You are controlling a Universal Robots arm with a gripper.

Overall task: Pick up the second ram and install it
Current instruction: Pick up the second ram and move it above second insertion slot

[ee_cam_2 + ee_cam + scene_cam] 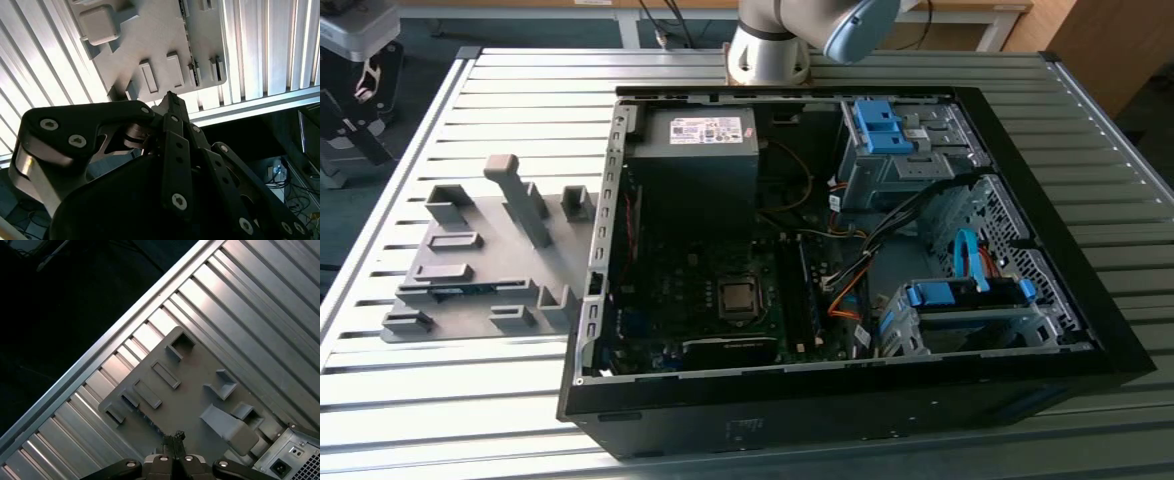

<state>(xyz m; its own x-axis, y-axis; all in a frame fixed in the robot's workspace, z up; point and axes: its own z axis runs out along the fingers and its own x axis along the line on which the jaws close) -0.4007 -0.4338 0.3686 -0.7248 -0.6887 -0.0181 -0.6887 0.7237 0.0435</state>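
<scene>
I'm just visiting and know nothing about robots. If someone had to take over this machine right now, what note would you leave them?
Gripper: shut and empty, above the grey holder tray, close to the stick.
Second ram: sits on edge in a slot of the tray, not gripped. The tray lies on the slatted table, to the exterior view's left of the open computer case.
Done: nothing of the pick-up shows yet.
Left: both the pick-up and the installation in the case.
</scene>
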